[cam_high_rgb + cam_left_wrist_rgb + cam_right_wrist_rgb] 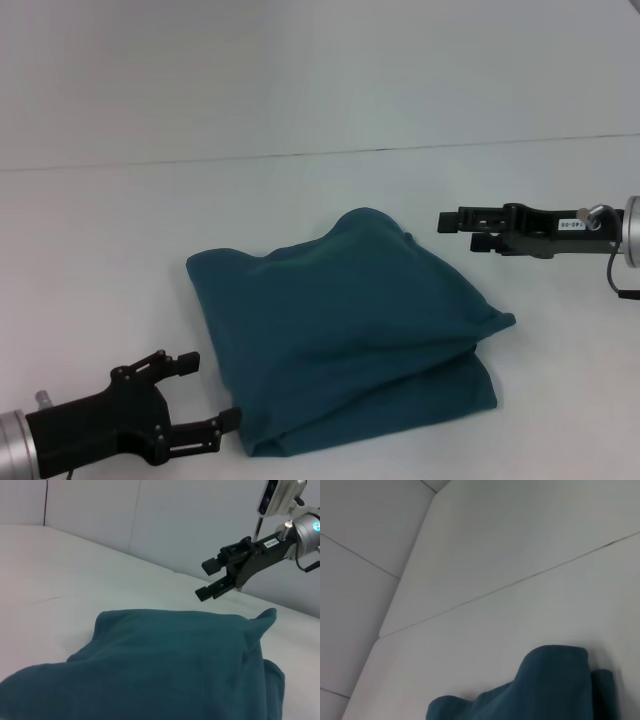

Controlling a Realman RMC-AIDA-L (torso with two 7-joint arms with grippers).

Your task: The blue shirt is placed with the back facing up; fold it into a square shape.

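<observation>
The blue shirt lies folded in layers into a rough, puffy square at the middle of the white table; it also fills the low part of the left wrist view and shows at the edge of the right wrist view. My left gripper is at the shirt's near left corner, open, one fingertip right beside the cloth and nothing between the fingers. My right gripper hovers off the shirt's far right side, open and empty, and is seen from the left wrist.
The white table spreads out on all sides of the shirt. A pale wall rises past the table's edge, and a thin seam runs across the table top behind the shirt.
</observation>
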